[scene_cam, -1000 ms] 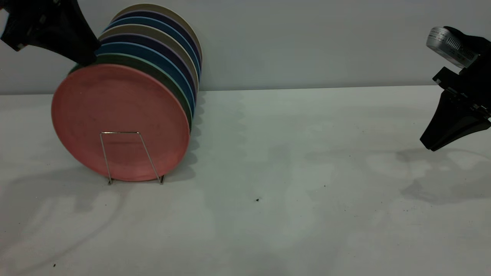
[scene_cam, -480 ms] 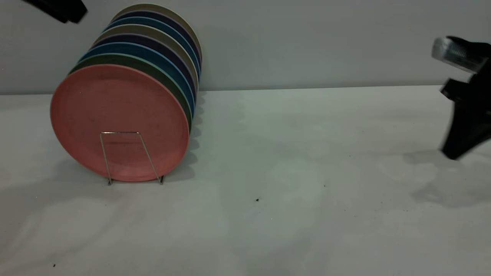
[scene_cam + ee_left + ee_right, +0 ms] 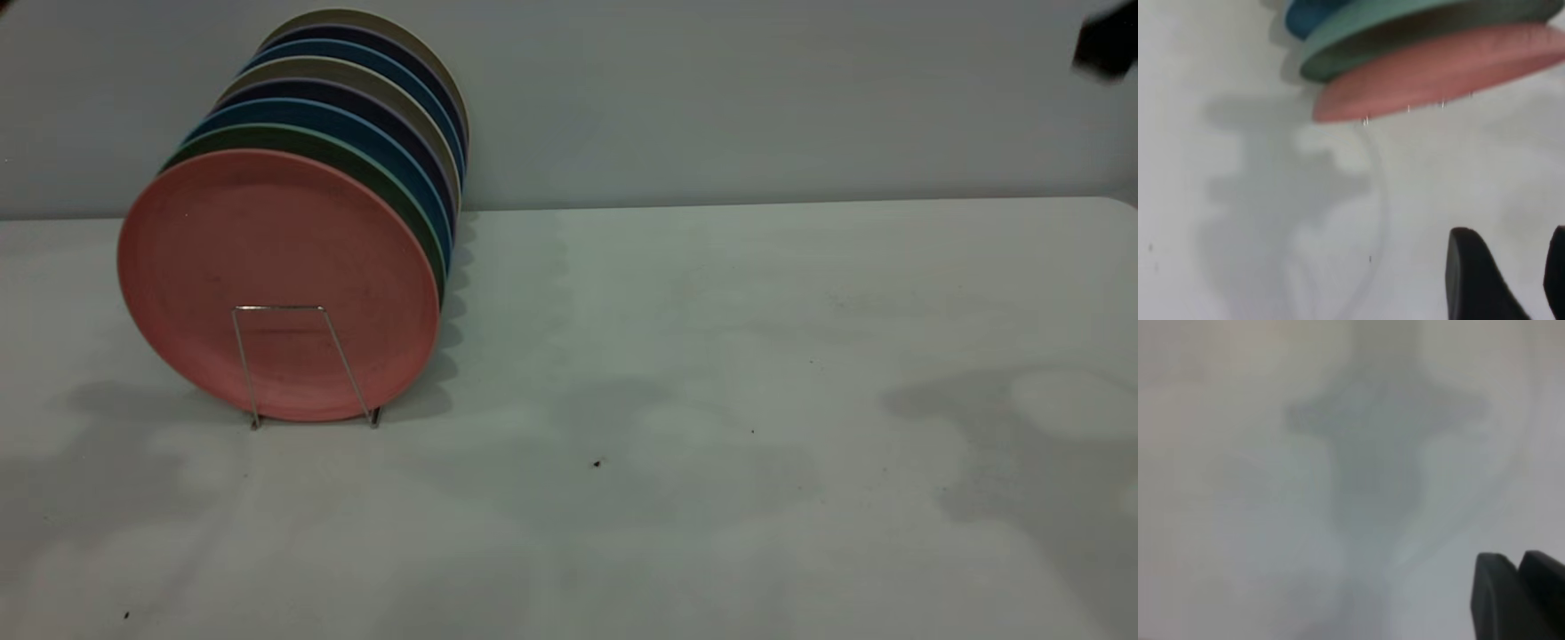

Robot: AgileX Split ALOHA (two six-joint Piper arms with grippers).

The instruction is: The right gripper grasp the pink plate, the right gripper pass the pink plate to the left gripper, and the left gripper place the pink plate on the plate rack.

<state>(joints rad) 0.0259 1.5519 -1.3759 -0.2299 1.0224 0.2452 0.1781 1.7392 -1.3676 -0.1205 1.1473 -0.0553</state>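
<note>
The pink plate (image 3: pixel 277 283) stands foremost in the plate rack (image 3: pixel 302 364) at the desk's (image 3: pixel 711 400) nine o'clock, while only wrist views show the left gripper (image 3: pixel 1511 280) parted and empty, the right gripper (image 3: pixel 1519 590) nearly closed, empty.

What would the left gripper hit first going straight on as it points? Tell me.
Most likely the bare table. The left gripper, jaws apart, points down at it with nothing between. The pink plate lies farther on and seems off that line, though depth is unclear.
</note>
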